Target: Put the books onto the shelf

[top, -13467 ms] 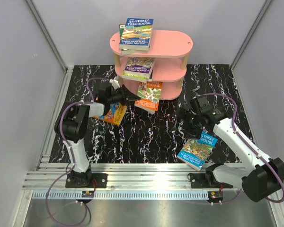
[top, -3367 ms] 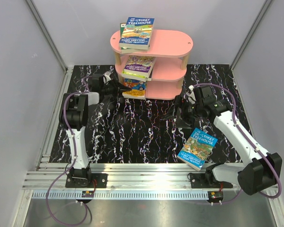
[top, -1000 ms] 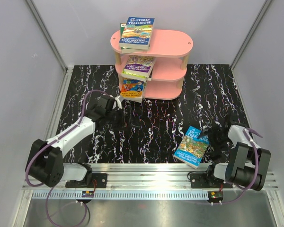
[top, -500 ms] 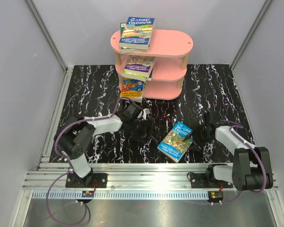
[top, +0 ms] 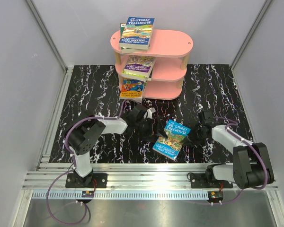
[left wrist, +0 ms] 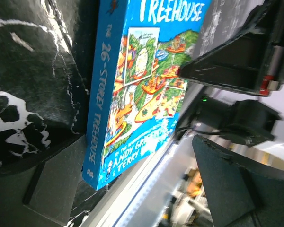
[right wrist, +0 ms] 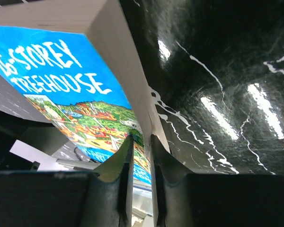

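Right hand (right wrist: 140,138) clamps the page edge of the blue book (top: 172,138), both fingers closed tight on the paper block. Black, white-veined tabletop (top: 94,94) carries the pink shelf (top: 173,42) at its far side, three oval tiers on pale wood supports. Each tier holds reading matter at its left end: the top book (top: 136,33) overhangs the board's edge, the middle book (top: 138,66) sits below it, and the bottom book (top: 132,87) lies on the lowest tier. "26-Storey Treehouse", the blue book, sits cover up on the tabletop's near half, well apart from the shelf and between both arms. Left hand (left wrist: 139,138) stands wide open just beside the spine, gripping nothing.
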